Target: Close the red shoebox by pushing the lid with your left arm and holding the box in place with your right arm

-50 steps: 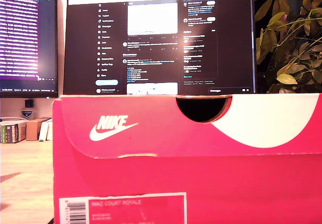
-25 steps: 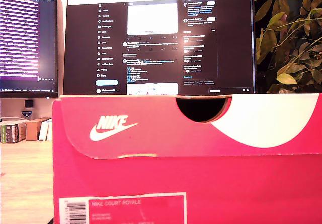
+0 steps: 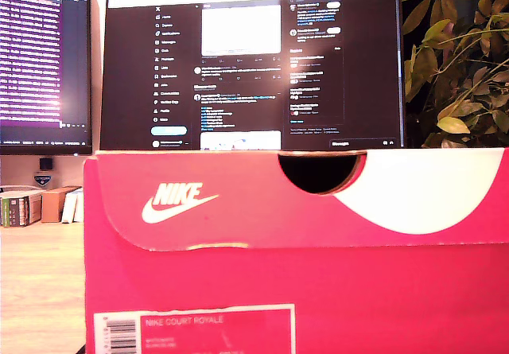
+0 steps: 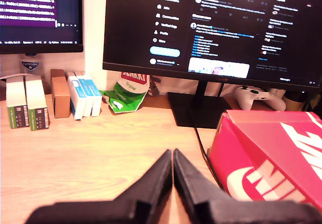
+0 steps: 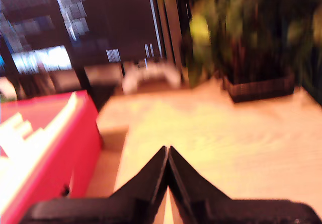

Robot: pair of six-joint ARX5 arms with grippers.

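A light wooden desk (image 4: 100, 148) carries a wide black monitor (image 3: 254, 64) showing a dark feed. Beside the monitor stands a second screen (image 3: 44, 60) with purple text; on its other side a leafy green plant (image 3: 457, 60). Small cardboard boxes (image 4: 50, 100) line up below the second screen.

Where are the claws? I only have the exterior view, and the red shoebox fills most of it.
Observer: My first claw hangs over bare desk beside the red shoebox, jaws together, gripping nothing.
Operator: And the other one?
Observer: My second claw is beside the box too, jaws together, also over bare wood. That picture is blurred.
Operator: Is the lid down?
Observer: In the first wrist view the lid lies flat on the box.
Operator: Anything behind the box?
Observer: A white game controller rests by the monitor stand.
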